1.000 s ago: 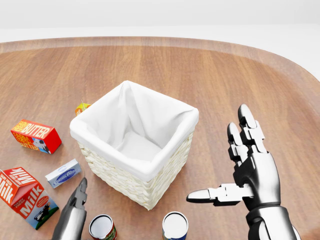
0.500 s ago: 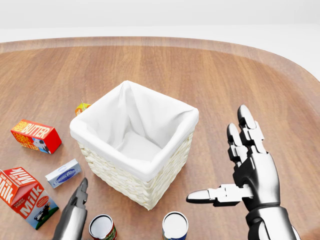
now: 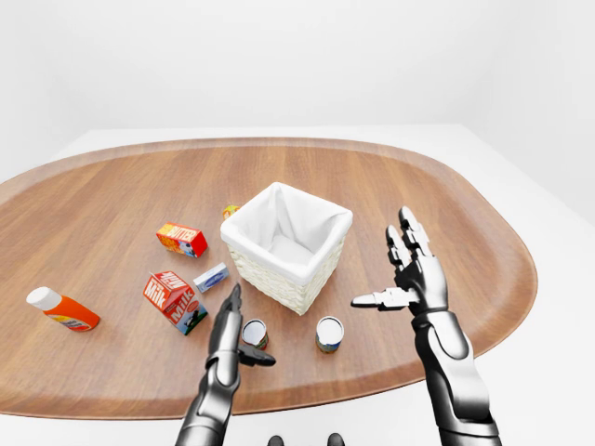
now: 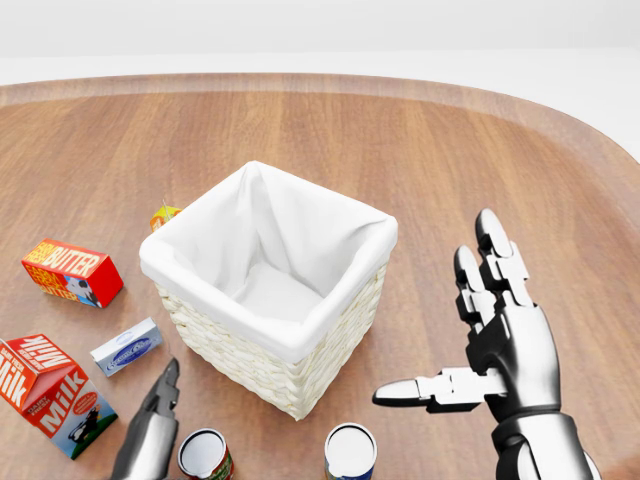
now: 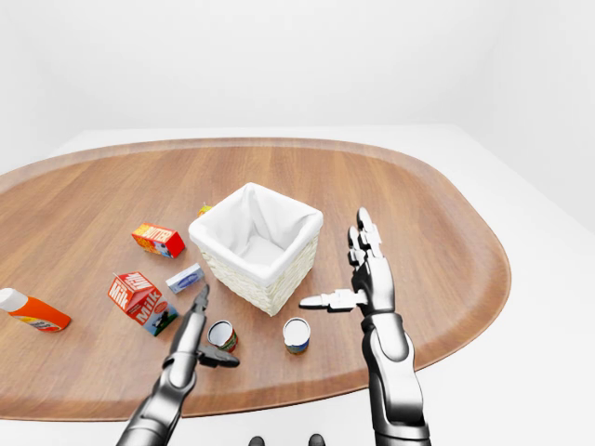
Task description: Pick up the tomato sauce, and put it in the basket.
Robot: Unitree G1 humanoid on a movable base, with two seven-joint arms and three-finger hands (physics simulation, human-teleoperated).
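The tomato sauce can (image 4: 205, 455), red-labelled with a white lid, stands upright at the bottom of the head view, below the basket's near-left corner. The wicker basket (image 4: 250, 360) with its white cloth liner stands in the middle of the table, nothing inside it. My left hand (image 3: 245, 327) is open just left of the can, fingers pointing up the view and thumb reaching under the can; I cannot tell if it touches. My right hand (image 4: 440, 320) is open and holds nothing, hovering right of the basket with its thumb pointing left.
A second can with a blue label (image 4: 350, 452) stands right of the red one. Left of the basket lie a butter box (image 4: 72, 272), a milk carton (image 4: 50, 395), a small blue-white box (image 4: 127, 347), an orange item (image 4: 164, 215) and an orange bottle (image 3: 60, 309).
My left hand has edged slightly down and right in the head view. The right hand, cans and basket have not moved.
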